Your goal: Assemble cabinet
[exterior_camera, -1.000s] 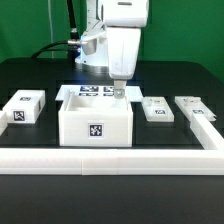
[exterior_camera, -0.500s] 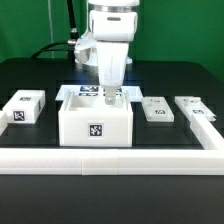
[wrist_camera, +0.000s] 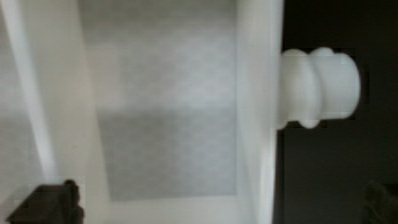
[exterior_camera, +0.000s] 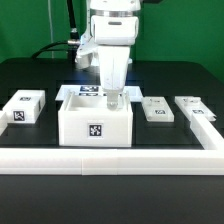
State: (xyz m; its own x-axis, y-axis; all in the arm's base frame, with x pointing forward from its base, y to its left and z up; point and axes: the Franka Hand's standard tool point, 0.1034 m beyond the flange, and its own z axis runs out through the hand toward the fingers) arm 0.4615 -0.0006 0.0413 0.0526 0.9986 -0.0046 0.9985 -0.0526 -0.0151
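The cabinet [exterior_camera: 96, 122] is a white open-topped box with a tag on its front, standing at the table's middle. My gripper [exterior_camera: 112, 99] hangs straight down over its back right part, fingertips at about rim height. In the wrist view I look down into the cabinet's hollow [wrist_camera: 160, 110], and its side wall [wrist_camera: 262, 120] carries a round white knob [wrist_camera: 320, 88] on the outside. My gripper [wrist_camera: 214, 212] is open, with one dark fingertip [wrist_camera: 54, 205] inside the box and nothing held.
A small white tagged block [exterior_camera: 24, 106] lies at the exterior view's left. Two tagged white panels [exterior_camera: 155, 108] [exterior_camera: 193, 105] lie at the right. The marker board [exterior_camera: 88, 90] lies behind the cabinet. A white rail [exterior_camera: 110, 160] borders the front and right.
The arm has moved toward the exterior view's left and come down over the cabinet's opening.
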